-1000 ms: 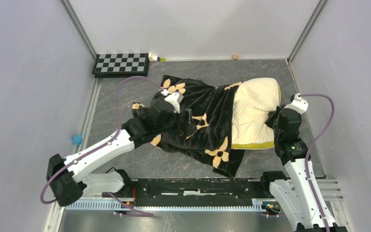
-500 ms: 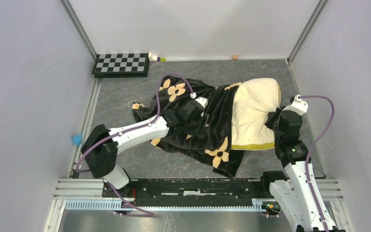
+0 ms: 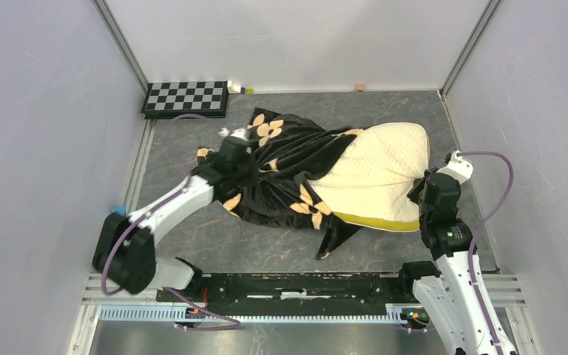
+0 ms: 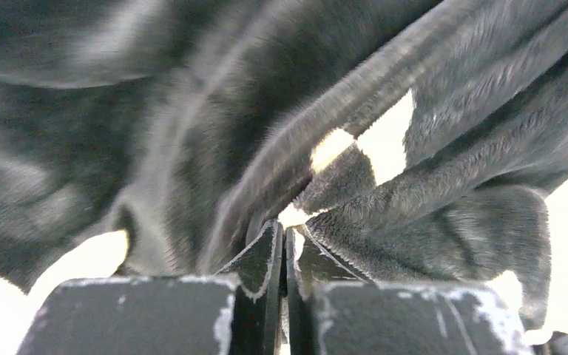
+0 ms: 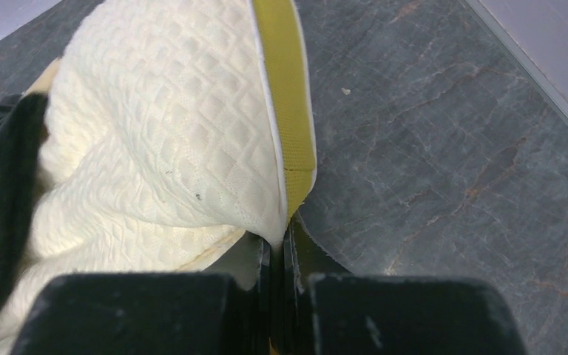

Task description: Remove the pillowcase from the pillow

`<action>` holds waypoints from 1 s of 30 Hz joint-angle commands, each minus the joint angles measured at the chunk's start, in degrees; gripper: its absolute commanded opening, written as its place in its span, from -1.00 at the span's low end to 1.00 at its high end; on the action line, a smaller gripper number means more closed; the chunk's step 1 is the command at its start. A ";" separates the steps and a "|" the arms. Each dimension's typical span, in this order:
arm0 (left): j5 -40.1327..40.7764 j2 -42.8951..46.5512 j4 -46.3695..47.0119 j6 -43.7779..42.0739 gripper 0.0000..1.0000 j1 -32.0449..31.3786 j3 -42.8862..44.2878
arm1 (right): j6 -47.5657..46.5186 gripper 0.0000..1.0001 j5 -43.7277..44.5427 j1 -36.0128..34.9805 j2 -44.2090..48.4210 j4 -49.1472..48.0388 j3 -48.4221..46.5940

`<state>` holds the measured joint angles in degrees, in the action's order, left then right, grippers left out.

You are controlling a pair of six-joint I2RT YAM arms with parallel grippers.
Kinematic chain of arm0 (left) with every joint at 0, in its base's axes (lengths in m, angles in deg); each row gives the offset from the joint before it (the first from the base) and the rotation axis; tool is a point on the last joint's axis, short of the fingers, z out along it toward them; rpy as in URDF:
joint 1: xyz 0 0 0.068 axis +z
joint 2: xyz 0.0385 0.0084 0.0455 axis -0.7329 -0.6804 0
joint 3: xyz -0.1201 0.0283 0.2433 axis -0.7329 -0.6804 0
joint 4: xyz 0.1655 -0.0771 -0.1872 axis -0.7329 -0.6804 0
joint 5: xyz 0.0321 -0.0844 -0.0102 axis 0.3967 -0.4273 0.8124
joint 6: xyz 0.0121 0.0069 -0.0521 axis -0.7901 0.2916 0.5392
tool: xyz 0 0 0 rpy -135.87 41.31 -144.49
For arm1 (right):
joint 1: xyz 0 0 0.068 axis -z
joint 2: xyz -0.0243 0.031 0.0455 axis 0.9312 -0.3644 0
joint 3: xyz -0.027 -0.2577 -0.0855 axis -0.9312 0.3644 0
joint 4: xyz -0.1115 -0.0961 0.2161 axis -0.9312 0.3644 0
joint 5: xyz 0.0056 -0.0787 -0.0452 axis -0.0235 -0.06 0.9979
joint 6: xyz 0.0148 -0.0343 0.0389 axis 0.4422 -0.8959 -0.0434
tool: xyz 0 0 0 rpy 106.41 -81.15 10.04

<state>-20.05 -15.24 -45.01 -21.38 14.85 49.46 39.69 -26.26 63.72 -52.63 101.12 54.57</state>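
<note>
The black plush pillowcase [image 3: 288, 166] with tan flowers lies bunched over the left end of the cream quilted pillow [image 3: 381, 170]. The pillow's right part and its olive edge trim are bare. My left gripper [image 3: 245, 164] is at the pillowcase's left side, shut on a fold of it. In the left wrist view the left gripper [image 4: 286, 231] pinches the pillowcase [image 4: 192, 111], which runs taut away from it. My right gripper [image 3: 419, 194] is shut on the middle of the pillow's right edge. The right wrist view shows the right gripper [image 5: 279, 240] clamped on the pillow [image 5: 155, 133] beside the trim.
A black-and-white checkerboard [image 3: 186, 97] lies at the back left. Small blocks [image 3: 359, 87] sit along the back wall. A blue object [image 3: 117, 212] rests by the left wall. Grey walls enclose the table on three sides. A rail [image 3: 296, 285] runs along the near edge.
My left gripper closed on the pillowcase and pulled left. The pillowcase slid and bunched leftward, baring more of the pillow. The right arm held its grip in place.
</note>
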 commanded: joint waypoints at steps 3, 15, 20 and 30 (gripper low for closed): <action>6.71 15.75 11.61 14.60 -0.95 8.65 -14.52 | 5.20 -1.00 18.18 0.45 2.80 0.44 -1.17; 4.23 25.55 9.05 22.99 -0.95 25.47 -19.63 | 10.15 -1.00 27.89 0.42 5.14 5.08 -0.79; 9.04 30.24 5.67 23.41 -0.95 25.60 -19.67 | 13.35 -1.00 32.33 0.41 6.63 7.79 -1.38; 4.56 30.55 10.71 19.60 -0.95 25.59 -19.98 | -3.90 -0.98 9.00 0.43 5.12 -6.24 1.38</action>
<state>-22.74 16.30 -41.36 0.96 36.95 29.13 50.13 -15.55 62.34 -45.99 109.12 56.07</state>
